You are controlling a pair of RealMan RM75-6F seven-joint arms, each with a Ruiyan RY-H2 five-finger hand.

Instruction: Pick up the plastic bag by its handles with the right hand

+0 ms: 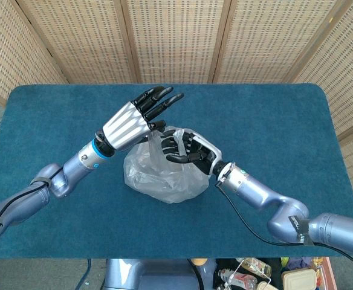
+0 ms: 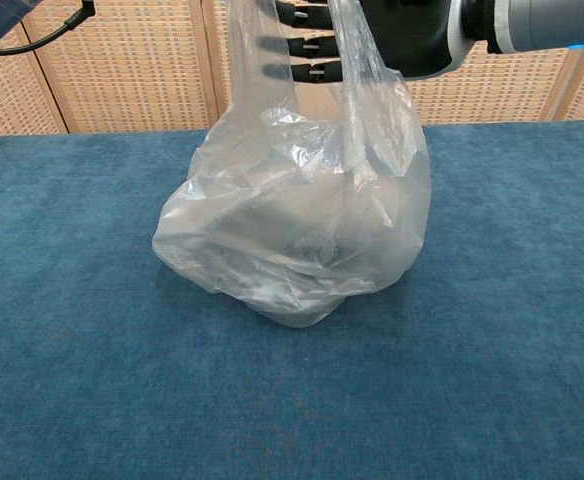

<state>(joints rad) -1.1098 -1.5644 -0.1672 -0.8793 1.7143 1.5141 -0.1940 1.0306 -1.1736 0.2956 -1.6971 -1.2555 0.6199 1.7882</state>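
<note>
1. The plastic bag (image 1: 164,175) is sitting near the middle of the blue table (image 1: 273,121), its lower bulk resting on the cloth while its top is being pulled upward into two strips.
2. The right hand (image 1: 188,148) is reaching in from the right, hovering over the top of the bag, with its dark fingers (image 2: 307,45) curling around one handle (image 2: 357,60) so that the strip is draping across the palm.
3. The left hand (image 1: 137,118) is hanging just to the left of it, with its fingers stretching out straight and apart toward the far side.
4. Whether the left thumb is pinching the other handle is not clear.
5. A wicker screen (image 1: 176,36) is standing behind the table.
</note>
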